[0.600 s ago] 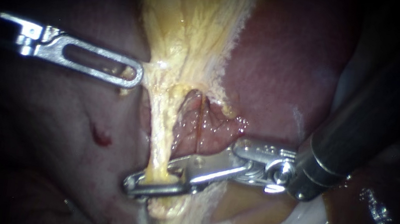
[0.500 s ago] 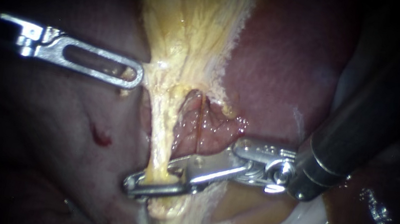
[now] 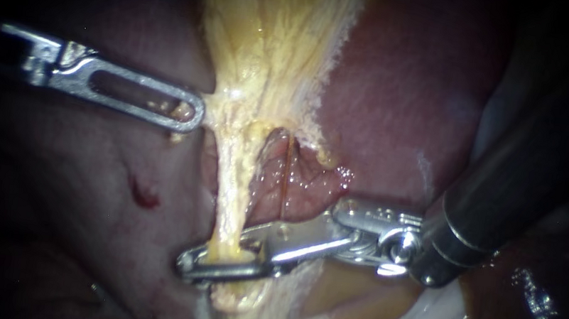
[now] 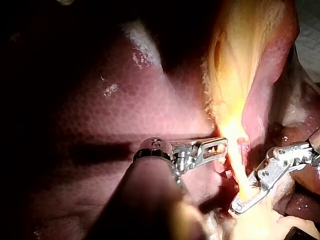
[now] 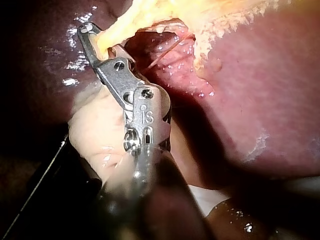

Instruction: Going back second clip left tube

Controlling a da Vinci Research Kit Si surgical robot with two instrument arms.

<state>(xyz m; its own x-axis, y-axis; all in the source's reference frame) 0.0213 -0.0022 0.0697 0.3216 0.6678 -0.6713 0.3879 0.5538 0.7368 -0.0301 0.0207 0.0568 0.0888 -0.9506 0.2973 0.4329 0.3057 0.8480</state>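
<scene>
**We grip on both sides**

Across the dark red liver [image 3: 391, 100] runs a yellow fibrous sheet [image 3: 270, 36]. Our dark-shafted right instrument [image 3: 197, 265] is clamped low down, and our steel left instrument [image 3: 190, 111] pinches the sheet's edge. The right jaws squeeze the thin yellow left tube [image 3: 227, 196].

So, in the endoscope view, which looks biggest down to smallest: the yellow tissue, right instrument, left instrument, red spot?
1. Yellow tissue and right instrument: look alike, and the instrument seems nearer the camera, so unranked.
2. Left instrument.
3. Red spot.
</scene>
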